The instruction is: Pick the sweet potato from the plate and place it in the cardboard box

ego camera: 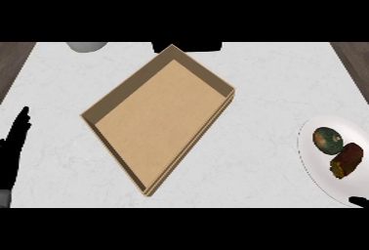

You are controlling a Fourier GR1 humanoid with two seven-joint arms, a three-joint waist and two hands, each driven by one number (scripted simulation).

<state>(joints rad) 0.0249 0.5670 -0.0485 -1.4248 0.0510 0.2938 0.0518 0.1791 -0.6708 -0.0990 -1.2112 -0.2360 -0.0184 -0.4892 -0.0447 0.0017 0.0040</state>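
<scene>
While sweet potato lies on plate at right edge beside round green fruit — well apart from box mid-counter. Left hand resting at left edge, fingers straight, released. Right hand barely visible at plate's lower rim — fingers' state unclear.

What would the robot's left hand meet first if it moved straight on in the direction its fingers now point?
Probably nothing on the counter. The left hand rests open at the view's left edge, fingers pointing up-view along bare counter. The cardboard box lies well to its right. Its height above the counter is unclear.
</scene>
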